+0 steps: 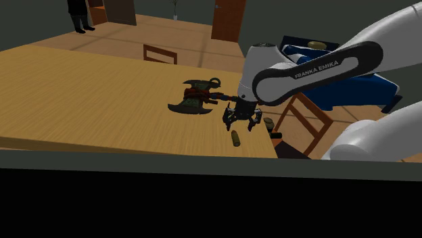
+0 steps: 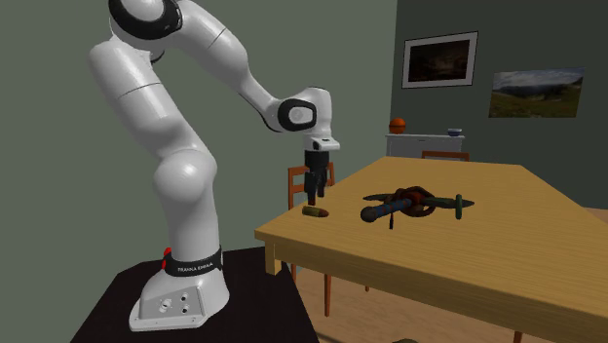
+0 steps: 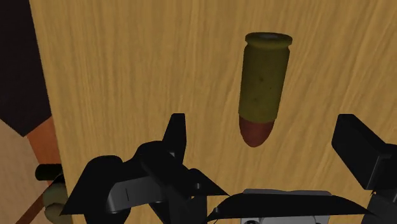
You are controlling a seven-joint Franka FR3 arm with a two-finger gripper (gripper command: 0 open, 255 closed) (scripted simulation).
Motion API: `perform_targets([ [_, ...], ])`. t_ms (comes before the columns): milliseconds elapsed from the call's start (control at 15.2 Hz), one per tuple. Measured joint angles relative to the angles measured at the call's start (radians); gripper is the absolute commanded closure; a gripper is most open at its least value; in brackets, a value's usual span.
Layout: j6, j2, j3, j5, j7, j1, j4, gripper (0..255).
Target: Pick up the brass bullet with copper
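Note:
A brass bullet with a copper-red tip [image 3: 263,86] lies on its side on the wooden table [image 3: 127,63], close to the table edge nearest the arm. My black gripper [image 3: 267,143] hangs a little above it, open, with fingers [image 3: 175,137] spread wider than the bullet and not touching it. The copper tip points toward the gripper. The shoulder view has the bullet [image 1: 235,138] just below the gripper [image 1: 242,122]. From the second exterior view, the gripper [image 2: 314,190] points straight down over the bullet [image 2: 315,210].
A dark ornate axe [image 1: 196,98] lies on the table just beyond the gripper, toward the shoulder view's left. A wooden chair [image 1: 308,118] stands by the table edge with a small olive object [image 1: 268,123] near it. Blue furniture [image 1: 352,84] sits behind.

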State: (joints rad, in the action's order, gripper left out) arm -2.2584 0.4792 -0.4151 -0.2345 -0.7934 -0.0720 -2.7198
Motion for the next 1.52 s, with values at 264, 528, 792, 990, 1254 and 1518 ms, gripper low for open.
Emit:
perform_targets([
  [264, -0.091, -0.071, -0.027, -0.004, -0.039, -0.013, -0.016, 0],
  [528, -0.164, -0.123, -0.042, 0.001, -0.048, -0.02, -0.038, 0],
  [792, -0.172, -0.128, -0.042, 0.003, -0.047, -0.023, -0.038, 255],
  [990, -0.172, -0.127, -0.042, 0.003, -0.047, -0.023, -0.037, 255],
  [1254, -0.173, -0.127, -0.042, 0.004, -0.048, -0.023, -0.037, 255],
  [1518, -0.118, -0.087, -0.031, -0.003, -0.042, -0.015, -0.025, 255],
])
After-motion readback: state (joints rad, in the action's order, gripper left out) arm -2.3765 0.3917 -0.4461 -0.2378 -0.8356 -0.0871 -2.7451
